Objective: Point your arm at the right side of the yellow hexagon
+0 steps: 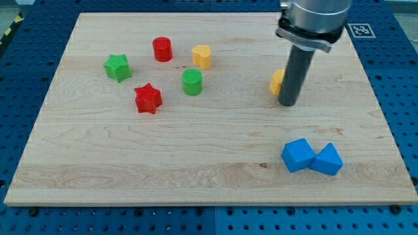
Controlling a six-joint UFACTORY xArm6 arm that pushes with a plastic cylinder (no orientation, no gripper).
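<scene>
The yellow heart (pixel 202 57) stands on the wooden board (pixel 196 150) in the upper middle of the view. My tip (pixel 287 103) rests on the board just to the view's right of the yellow hexagon and slightly lower down. The hexagon sits right against the rod's left side, partly hidden by it.
A red cylinder (pixel 162 49) stands left of the yellow heart. A green cylinder (pixel 192 82) is below the heart. A green star (pixel 117 67) and a red star (pixel 148 98) lie further left. Two blue blocks (pixel 299 155) (pixel 327 160) touch at the lower right.
</scene>
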